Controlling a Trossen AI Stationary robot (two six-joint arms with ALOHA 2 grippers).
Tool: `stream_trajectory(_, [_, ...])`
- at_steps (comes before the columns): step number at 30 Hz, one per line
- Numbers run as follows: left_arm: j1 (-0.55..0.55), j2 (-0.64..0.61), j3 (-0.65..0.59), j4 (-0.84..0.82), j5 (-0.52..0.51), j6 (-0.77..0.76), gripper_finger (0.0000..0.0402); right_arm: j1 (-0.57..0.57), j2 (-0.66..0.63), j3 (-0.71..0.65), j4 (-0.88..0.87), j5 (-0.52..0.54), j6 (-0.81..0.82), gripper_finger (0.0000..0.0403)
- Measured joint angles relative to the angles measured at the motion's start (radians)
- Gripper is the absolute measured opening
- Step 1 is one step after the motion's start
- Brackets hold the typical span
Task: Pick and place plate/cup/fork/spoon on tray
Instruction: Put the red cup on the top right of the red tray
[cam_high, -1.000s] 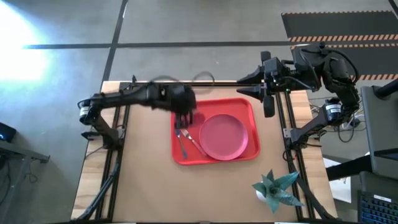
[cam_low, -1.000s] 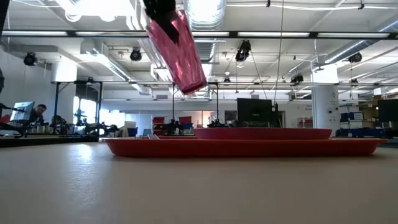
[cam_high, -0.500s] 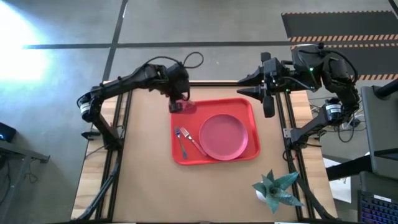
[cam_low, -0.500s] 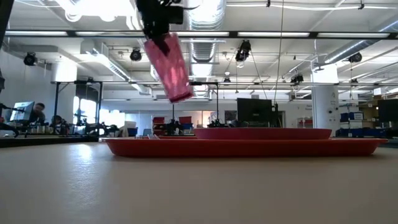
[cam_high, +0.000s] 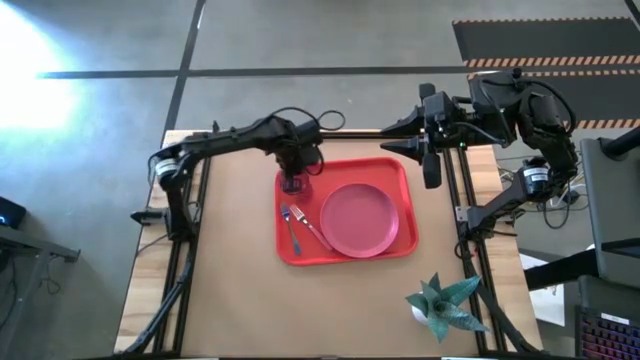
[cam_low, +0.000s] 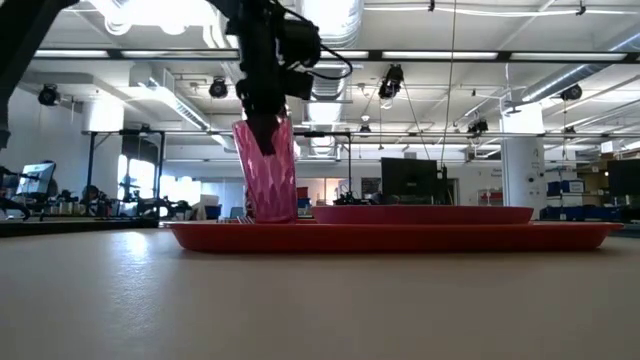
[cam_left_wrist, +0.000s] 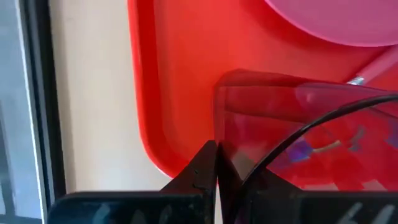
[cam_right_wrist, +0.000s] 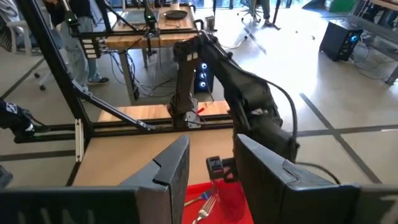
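Jaws: left gripper (cam_low: 268, 140) pinched on cup (cam_low: 265, 172) rim, cup upright on tray (cam_high: 300, 250); right gripper (cam_right_wrist: 211, 165) open, idle. Plate (cam_high: 359, 218), fork (cam_high: 312, 228), spoon (cam_high: 291, 228) already on tray; only release left, prob.

— What do you read on the cup (cam_low: 266, 170) against a second back?

— You had it tilted and hanging high over the tray (cam_high: 293, 251). Now it stands upright, base down on the tray floor in the far left corner.

— And your left gripper (cam_high: 292, 172)?

— Came down with it, fingers clamped on the cup's rim. The left arm was already over that corner.
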Motion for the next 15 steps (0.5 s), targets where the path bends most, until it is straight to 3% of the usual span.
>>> stream_trajectory(7, [0.000, 0.056, 0.058, 0.007, 0.000, 0.038, 0.0000, 0.000, 0.000, 0.000, -0.016, 0.000, 0.018, 0.0118])
stream_trajectory(15, [-0.004, -0.009, 0.075, 0.022, -0.003, 0.052, 0.0018, 0.000, 0.000, 0.000, -0.017, 0.001, 0.008, 0.0118])
